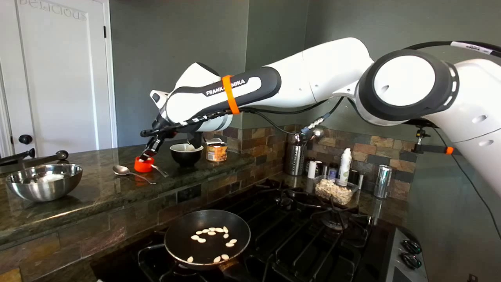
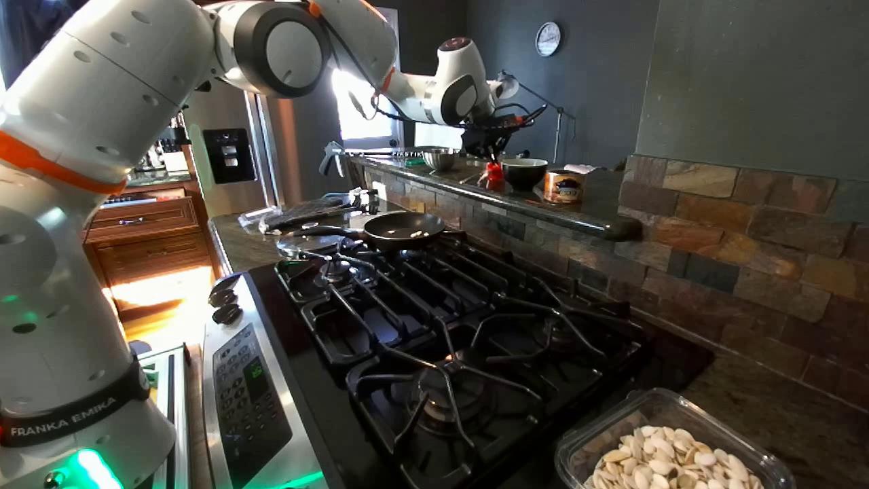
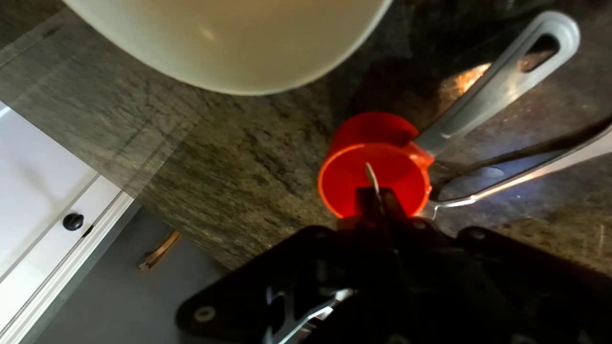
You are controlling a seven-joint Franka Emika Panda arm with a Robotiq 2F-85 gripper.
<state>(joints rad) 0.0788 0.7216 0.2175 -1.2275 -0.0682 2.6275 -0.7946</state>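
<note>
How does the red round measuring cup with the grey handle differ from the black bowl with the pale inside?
Colour: the red round measuring cup is red inside and out; the black bowl is pale inside.
Size: the cup is smaller than the bowl.
Handle: the cup has a grey handle; the bowl shows none.
Aim: the closed hand points at the cup's mouth, not the bowl's.
Both stand open side up on the dark stone counter.

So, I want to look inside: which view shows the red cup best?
The wrist view: it looks close into the red cup, partly covered by the hand, and shows its handle. In both exterior views it's small, its inside hard to make out.
</note>
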